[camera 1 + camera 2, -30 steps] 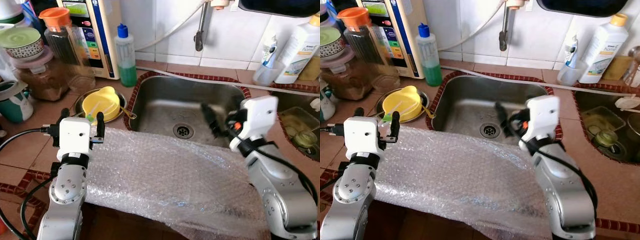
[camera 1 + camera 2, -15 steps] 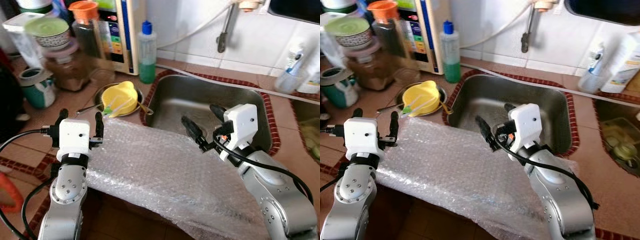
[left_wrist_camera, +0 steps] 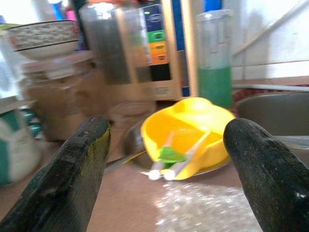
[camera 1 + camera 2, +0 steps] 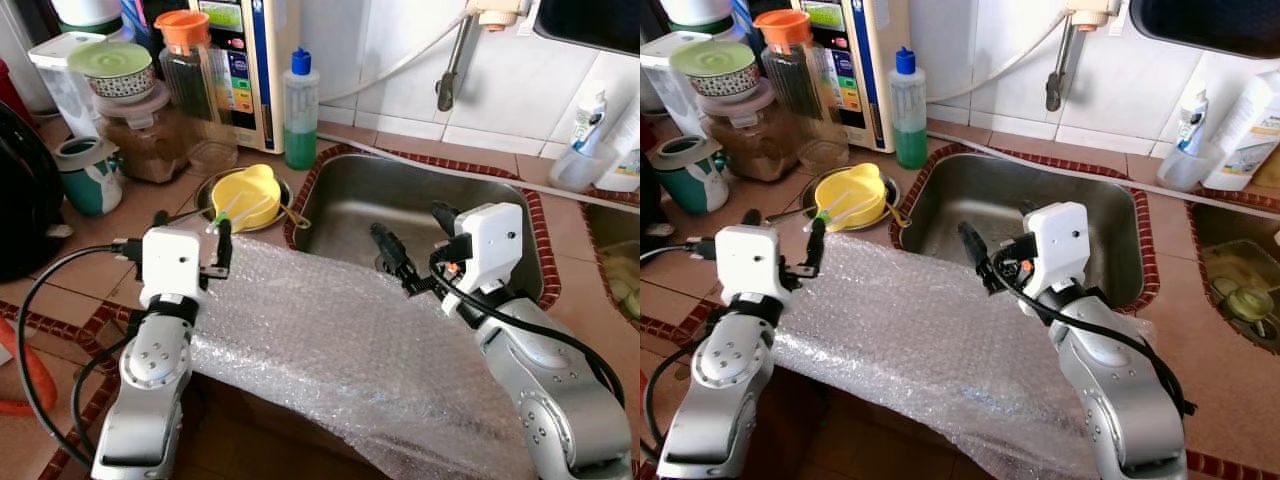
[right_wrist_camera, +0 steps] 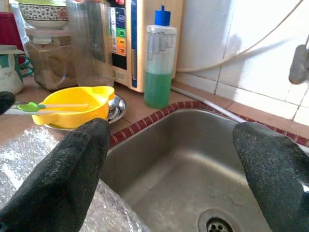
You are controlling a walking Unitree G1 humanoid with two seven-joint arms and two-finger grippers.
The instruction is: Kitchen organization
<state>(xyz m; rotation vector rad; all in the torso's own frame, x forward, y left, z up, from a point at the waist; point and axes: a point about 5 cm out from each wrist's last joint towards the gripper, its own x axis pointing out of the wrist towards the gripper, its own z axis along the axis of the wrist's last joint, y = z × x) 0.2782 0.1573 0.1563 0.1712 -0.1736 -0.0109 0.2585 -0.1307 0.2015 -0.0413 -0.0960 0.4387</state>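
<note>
Bubble wrap (image 4: 340, 340) stays ungrasped; our left gripper (image 4: 190, 250) has advanced toward the yellow bowl (image 4: 245, 197), right gripper (image 4: 420, 245) retreats sinkward, both spread apart.

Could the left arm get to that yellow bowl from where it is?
Probably yes. The left end effector is open, pointing at the yellow bowl just beyond the bubble wrap; nothing stands between them. The utensils lying in the bowl might complicate a grip.
</note>
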